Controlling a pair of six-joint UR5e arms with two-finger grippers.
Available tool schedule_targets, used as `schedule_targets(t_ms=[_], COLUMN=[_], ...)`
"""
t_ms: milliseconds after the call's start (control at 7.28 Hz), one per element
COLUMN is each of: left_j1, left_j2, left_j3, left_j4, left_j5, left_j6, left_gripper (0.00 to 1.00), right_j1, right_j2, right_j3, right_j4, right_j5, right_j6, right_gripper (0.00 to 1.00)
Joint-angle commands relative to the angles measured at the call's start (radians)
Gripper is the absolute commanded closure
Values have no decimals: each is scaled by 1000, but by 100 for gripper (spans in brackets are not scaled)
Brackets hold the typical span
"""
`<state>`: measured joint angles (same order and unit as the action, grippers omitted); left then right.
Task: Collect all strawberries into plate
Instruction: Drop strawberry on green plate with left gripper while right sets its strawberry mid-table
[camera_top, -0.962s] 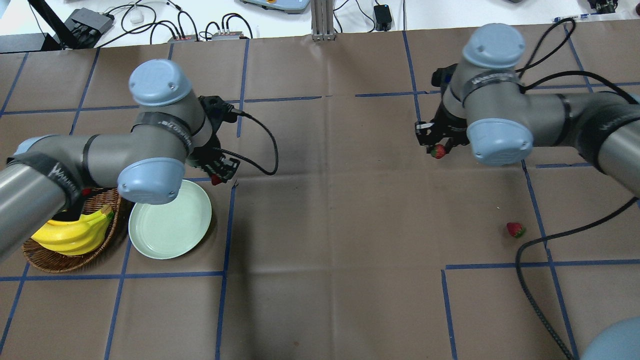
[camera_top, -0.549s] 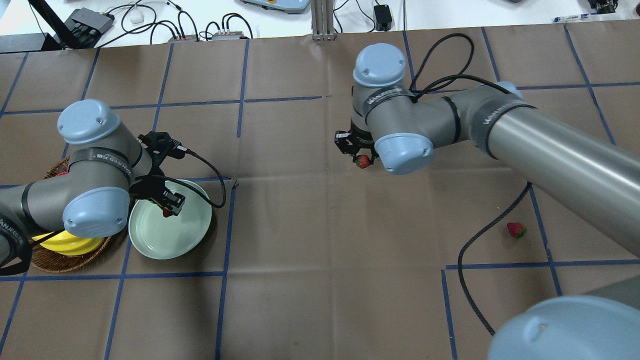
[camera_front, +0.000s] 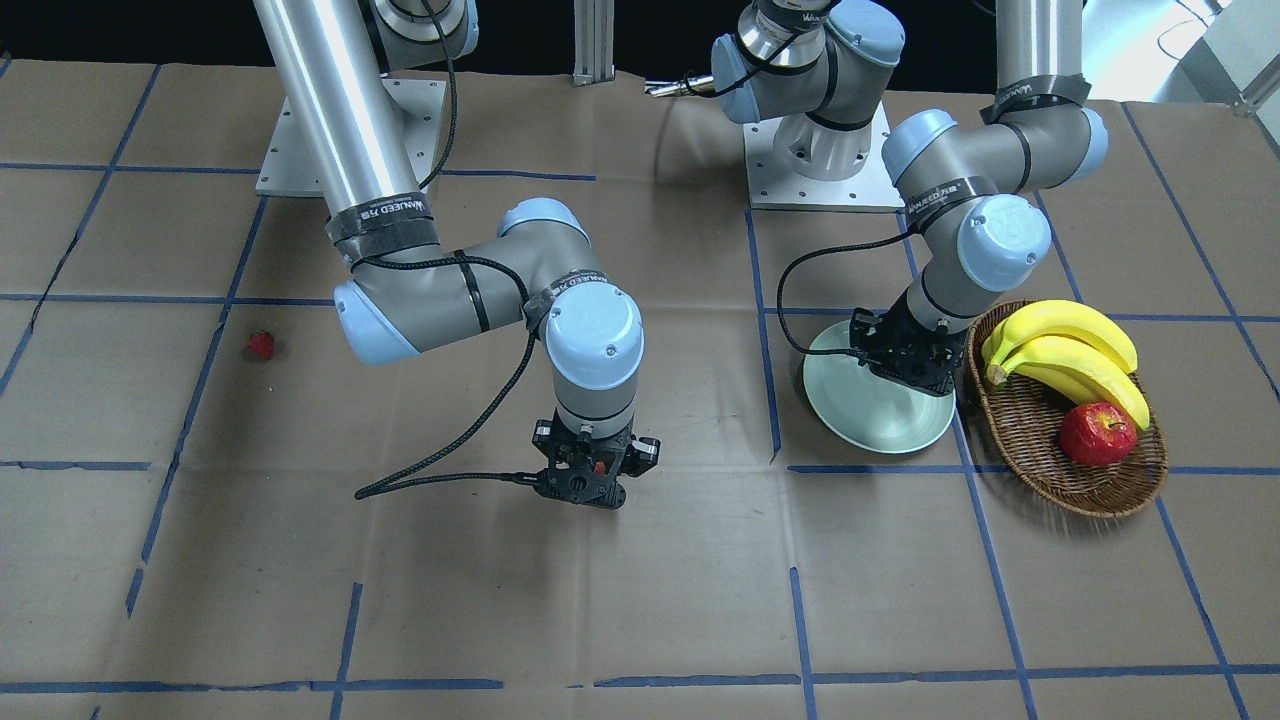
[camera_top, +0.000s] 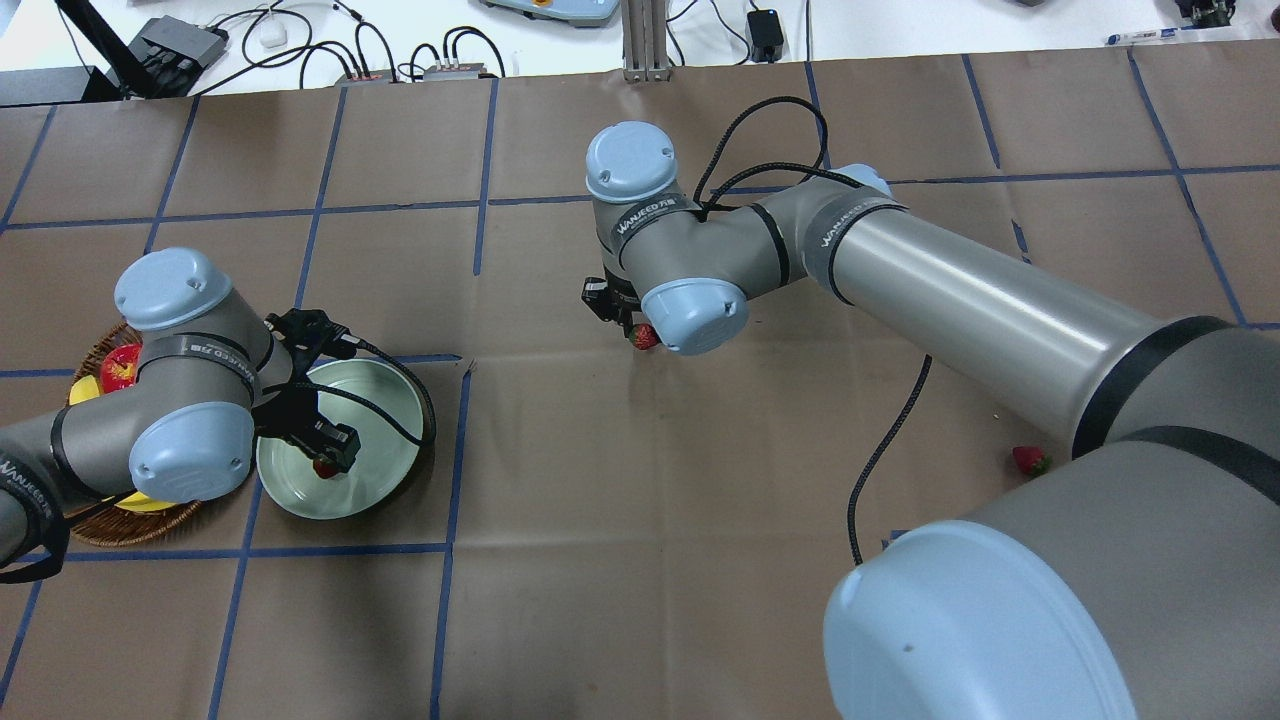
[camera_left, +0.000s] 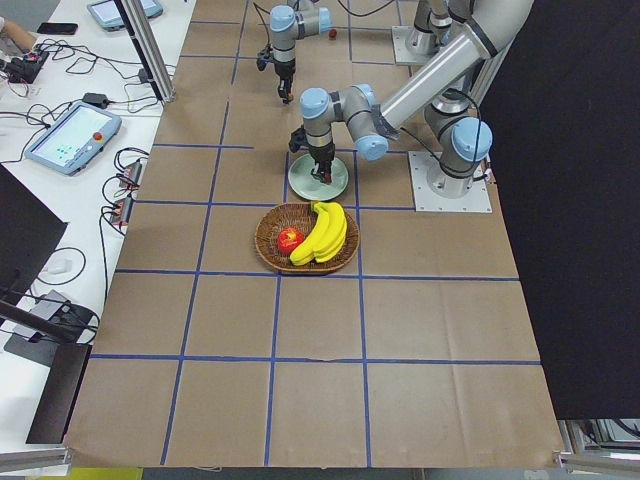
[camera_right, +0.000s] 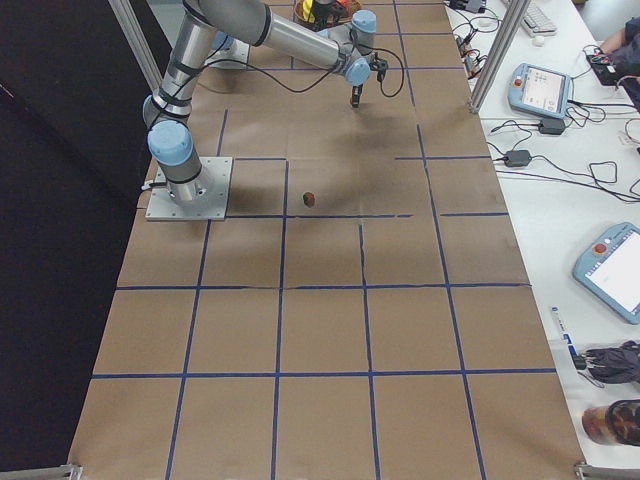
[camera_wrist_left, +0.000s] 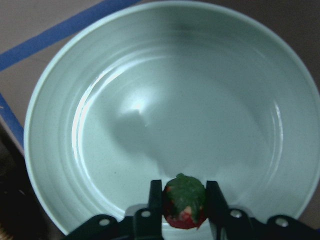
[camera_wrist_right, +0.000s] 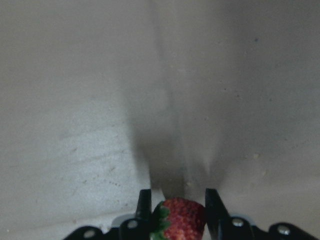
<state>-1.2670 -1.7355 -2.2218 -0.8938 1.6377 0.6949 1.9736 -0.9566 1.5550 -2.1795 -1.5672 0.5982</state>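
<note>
- Over the plate (camera_wrist_left: 175, 100), our left gripper (camera_wrist_left: 185, 192) is pinching a strawberry (camera_wrist_left: 185, 206); releasing too high, we risk it bouncing off the shallow rim.
- Mid-table, our right gripper (camera_wrist_right: 178, 202) is clamping a second strawberry (camera_wrist_right: 181, 222); carrying it platewards, our arms could be colliding.
- A third strawberry (camera_top: 1030, 460) is lying well apart on the brown-papered, blue-taped table (camera_top: 640, 520); teach pendants (camera_left: 65, 137) are lining the benches.

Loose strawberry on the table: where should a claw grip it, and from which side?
Probably take the strawberry across its red body, straight down from above: it lies low on its side, leafy end sideways, apart from everything else.
</note>
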Motion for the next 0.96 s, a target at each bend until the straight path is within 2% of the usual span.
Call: schedule_targets(t_ms=[0, 137, 275, 549, 824], left_j1=[3, -2, -17, -108, -242], left_j2=[-15, 14, 49, 100, 97], left_j3=[-9, -7, 5, 24, 60], left_j4=[1, -4, 1, -5, -7], left_j5=[51, 54, 41, -42, -73], left_j6=[-9, -21, -47, -255, -491], left_gripper=[17, 17, 17, 17, 16], right_j1=[1, 1, -19, -44, -141], right_j2=[-7, -5, -11, -63, -161], right_j3=[0, -3, -13, -26, -16], right_j4=[65, 72, 95, 142, 251], right_j5=[7, 7, 66, 75, 64], right_j6=[6, 5, 5, -11, -133], right_gripper=[58, 2, 0, 0, 0])
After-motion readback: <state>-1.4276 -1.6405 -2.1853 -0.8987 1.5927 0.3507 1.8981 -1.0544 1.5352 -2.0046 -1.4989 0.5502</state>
